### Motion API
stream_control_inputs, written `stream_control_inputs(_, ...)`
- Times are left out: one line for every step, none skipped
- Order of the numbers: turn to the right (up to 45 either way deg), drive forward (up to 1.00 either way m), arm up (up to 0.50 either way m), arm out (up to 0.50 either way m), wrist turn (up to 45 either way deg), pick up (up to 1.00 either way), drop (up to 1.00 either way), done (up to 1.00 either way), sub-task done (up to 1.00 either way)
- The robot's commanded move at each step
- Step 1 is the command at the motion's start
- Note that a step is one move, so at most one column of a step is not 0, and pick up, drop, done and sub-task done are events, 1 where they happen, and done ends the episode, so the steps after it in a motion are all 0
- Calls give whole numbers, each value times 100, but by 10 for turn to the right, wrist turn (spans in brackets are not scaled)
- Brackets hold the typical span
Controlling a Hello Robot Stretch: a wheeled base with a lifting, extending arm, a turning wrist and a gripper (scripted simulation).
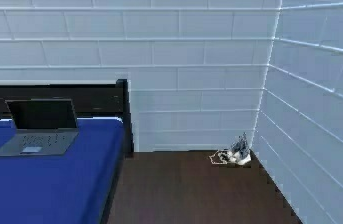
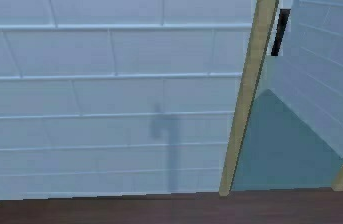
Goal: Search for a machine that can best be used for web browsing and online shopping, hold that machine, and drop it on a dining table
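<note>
**Open laptop on the blue bed**

A dark grey open laptop (image 1: pixel 39 128) lies on a blue-covered bed (image 1: pixel 69 180) at the forward view's left, just before the bed's black headboard (image 1: pixel 91 97). Its dark screen stands upright and faces the camera. Its long axis runs across the picture, slightly skewed. Whether the hand grips anything cannot be told. A small pale heap (image 1: pixel 234 154) sits on the dark wooden floor (image 1: pixel 189 190) in the corner.

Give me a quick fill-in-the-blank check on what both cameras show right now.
1. The laptop lies open on the ____ bed.
2. The small pale heap lies on the floor in the room's ____.
3. The doorway stands at the arm side view's ____.
Missing words: blue; corner; right.
</note>
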Motion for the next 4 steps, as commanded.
stream_control_inputs(0,80,0,0,0,0,0,0,0)
stream_control_inputs(-450,0,0,0,0,0,0,0,0)
stream_control_inputs(-450,0,0,0,0,0,0,0,0)
stream_control_inputs(-450,0,0,0,0,0,0,0,0)
